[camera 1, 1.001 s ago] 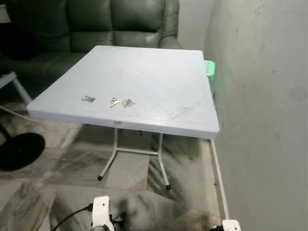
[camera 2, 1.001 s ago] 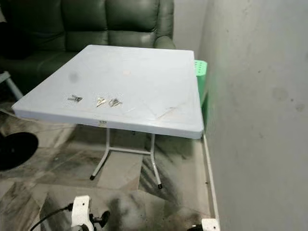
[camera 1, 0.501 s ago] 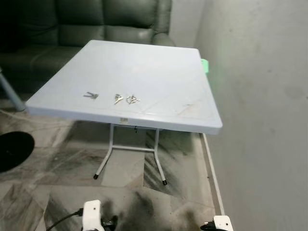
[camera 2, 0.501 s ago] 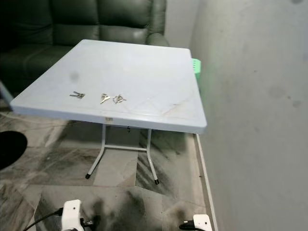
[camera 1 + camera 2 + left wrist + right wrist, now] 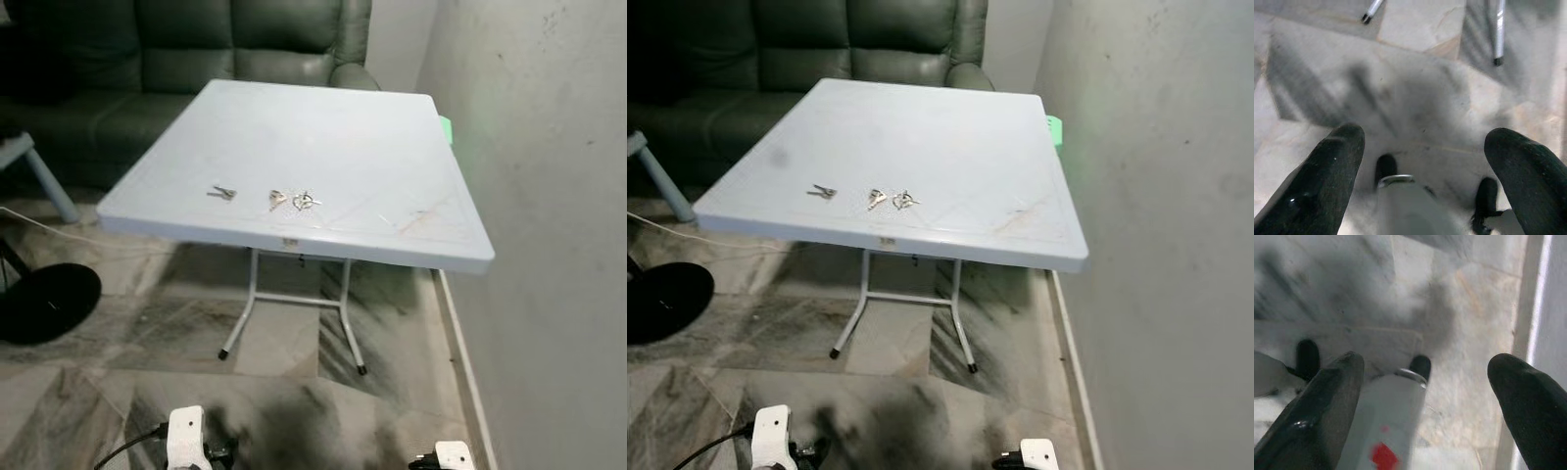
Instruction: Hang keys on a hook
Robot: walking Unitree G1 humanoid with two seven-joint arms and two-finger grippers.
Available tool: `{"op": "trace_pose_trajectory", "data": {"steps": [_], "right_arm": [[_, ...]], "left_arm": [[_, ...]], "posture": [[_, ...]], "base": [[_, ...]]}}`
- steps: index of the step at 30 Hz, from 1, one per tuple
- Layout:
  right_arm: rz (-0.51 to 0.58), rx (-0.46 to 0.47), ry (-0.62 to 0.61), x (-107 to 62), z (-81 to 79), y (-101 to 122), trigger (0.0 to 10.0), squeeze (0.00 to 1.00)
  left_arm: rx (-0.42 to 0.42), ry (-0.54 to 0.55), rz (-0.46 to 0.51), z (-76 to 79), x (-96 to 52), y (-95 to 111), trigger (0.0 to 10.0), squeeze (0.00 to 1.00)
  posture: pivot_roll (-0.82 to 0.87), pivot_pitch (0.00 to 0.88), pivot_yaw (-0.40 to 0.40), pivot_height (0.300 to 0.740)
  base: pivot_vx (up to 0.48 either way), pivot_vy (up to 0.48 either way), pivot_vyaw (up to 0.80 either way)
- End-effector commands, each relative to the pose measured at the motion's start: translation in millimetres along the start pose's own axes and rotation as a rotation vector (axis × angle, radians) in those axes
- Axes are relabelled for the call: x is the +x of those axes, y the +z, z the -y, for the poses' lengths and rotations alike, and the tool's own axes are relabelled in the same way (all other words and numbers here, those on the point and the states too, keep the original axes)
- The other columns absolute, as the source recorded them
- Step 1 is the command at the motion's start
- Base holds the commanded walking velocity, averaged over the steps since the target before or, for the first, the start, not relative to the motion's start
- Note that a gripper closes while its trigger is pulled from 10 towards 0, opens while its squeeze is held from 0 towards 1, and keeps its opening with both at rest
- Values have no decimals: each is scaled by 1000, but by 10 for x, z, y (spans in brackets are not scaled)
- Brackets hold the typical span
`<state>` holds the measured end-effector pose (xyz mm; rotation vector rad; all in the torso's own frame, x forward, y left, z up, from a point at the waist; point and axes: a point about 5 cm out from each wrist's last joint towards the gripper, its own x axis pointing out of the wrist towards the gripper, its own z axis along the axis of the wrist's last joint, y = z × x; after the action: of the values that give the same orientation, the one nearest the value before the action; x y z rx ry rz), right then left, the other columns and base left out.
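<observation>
Both grippers hang low and empty: left gripper [image 5: 1422,166] and right gripper [image 5: 1425,401] spread wide above the floor. Keys [image 5: 307,201] lie in three small clusters near the table's [image 5: 392,137] front edge, well apart from me. I should close in squarely before reaching (no hook visible yet), then pinch one ring from above.

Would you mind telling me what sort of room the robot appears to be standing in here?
Most likely a living room in a home: a dark green leather sofa stands behind a white folding table set beside a plain wall, on a marble-patterned tile floor.
</observation>
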<state>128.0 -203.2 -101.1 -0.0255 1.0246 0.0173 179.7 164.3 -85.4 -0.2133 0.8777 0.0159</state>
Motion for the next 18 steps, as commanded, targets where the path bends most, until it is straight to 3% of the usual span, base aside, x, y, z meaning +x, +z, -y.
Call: {"op": "trace_pose_trajectory", "data": {"steps": [1, 18], "right_arm": [[12, 7, 9, 14, -34, 40, 10000, 0], [6, 12, 9, 13, -30, 31, 10000, 0]], "left_arm": [[-4, 12, -5, -60, -16, -18, 10000, 0], [-11, 22, -12, -91, -21, -24, 10000, 0]], "posture": [[4, 0, -42, 740], [5, 0, -43, 740]], "base": [[0, 480, 0], [0, 480, 0]]}}
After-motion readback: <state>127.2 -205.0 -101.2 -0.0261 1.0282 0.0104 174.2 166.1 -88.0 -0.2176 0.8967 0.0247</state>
